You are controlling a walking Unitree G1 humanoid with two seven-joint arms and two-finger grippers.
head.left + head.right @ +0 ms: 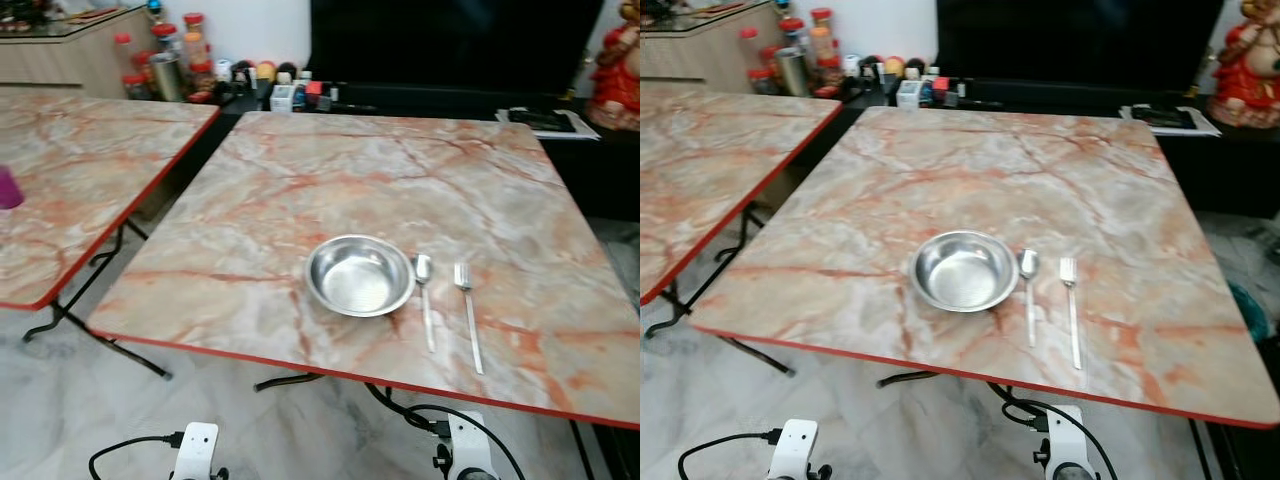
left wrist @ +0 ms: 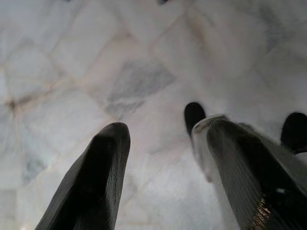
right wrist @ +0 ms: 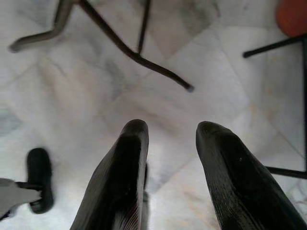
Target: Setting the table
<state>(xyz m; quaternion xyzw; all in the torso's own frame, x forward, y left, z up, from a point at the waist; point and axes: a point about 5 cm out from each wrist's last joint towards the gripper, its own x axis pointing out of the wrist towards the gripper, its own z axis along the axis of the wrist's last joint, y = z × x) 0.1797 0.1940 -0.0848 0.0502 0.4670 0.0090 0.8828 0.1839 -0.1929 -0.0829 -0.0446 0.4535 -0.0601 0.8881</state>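
Steel, all three pieces: a shallow round bowl (image 1: 359,275) sits toward the near edge of the marble-patterned table (image 1: 300,170), with a spoon (image 1: 425,297) just beside it on its right and a fork (image 1: 467,312) next to the spoon, the two lying roughly parallel with their handles toward the robot and apart from each other. The bowl looks empty.

Both arms hang low below the table edge. The left gripper (image 2: 160,158) points down at the pale tiled floor (image 2: 72,72) with its two black fingers spread and nothing between them; the right gripper (image 3: 170,148) is likewise spread and empty, above the floor near the table's black folding legs (image 3: 120,43).

By my judgement the bowl is light, rigid and slick, so a pinch over the rim, one finger inside and one outside, should hold better than squeezing its curved wall. The spoon and fork are thin, stiff and lie flat on a hard smooth top, which makes them awkward: they will likely skid if nudged, so the best hold is across the narrow handle near its middle, fingers coming straight down on either side
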